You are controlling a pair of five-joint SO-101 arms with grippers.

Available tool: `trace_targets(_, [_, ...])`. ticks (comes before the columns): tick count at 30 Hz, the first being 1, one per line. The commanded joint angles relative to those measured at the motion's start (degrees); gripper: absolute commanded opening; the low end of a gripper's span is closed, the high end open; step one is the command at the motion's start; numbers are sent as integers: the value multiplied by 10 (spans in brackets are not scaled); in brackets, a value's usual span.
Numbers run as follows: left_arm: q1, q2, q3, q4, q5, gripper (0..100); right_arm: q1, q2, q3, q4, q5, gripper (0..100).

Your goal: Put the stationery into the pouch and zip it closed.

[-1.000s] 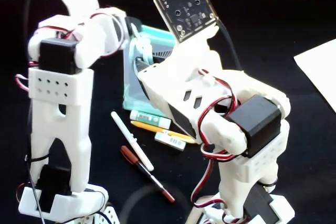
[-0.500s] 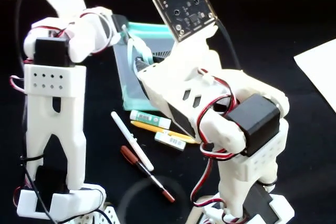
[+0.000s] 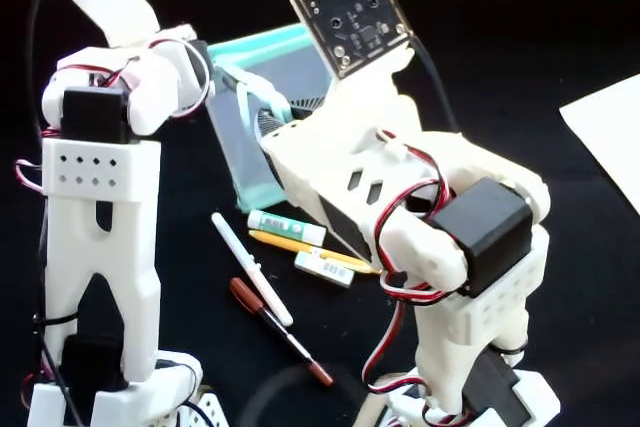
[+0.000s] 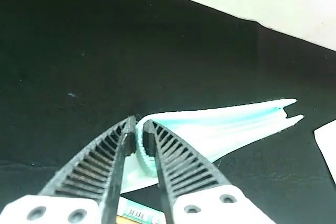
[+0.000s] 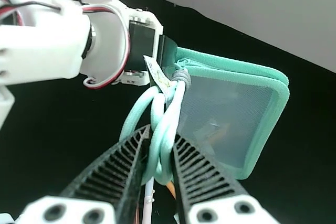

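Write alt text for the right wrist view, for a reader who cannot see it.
The right gripper is shut on a teal cord looped from the zip pull of a teal mesh pouch. Farther off, the left gripper grips the pouch's edge beside that pull, above a black table.

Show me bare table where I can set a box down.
Free: the black table between the right arm and the paper. Crowded: that arm's other side, where pens and sticks lie by the held pouch.
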Motion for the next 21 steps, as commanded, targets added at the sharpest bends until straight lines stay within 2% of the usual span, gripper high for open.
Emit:
trace_targets(1, [-19, 0, 7, 31, -7, 6, 65, -17, 0, 0, -3, 6])
trace_targets(8, [-39, 0, 10, 101, -69, 6, 195, -22, -6, -50, -2, 6])
trace_targets(17, [-41, 0, 12, 130, -89, 6, 280, -23, -7, -75, -3, 6])
trace_targets(21, [-58, 0, 15, 130, -89, 6, 304, -22, -53, -77, -3, 6])
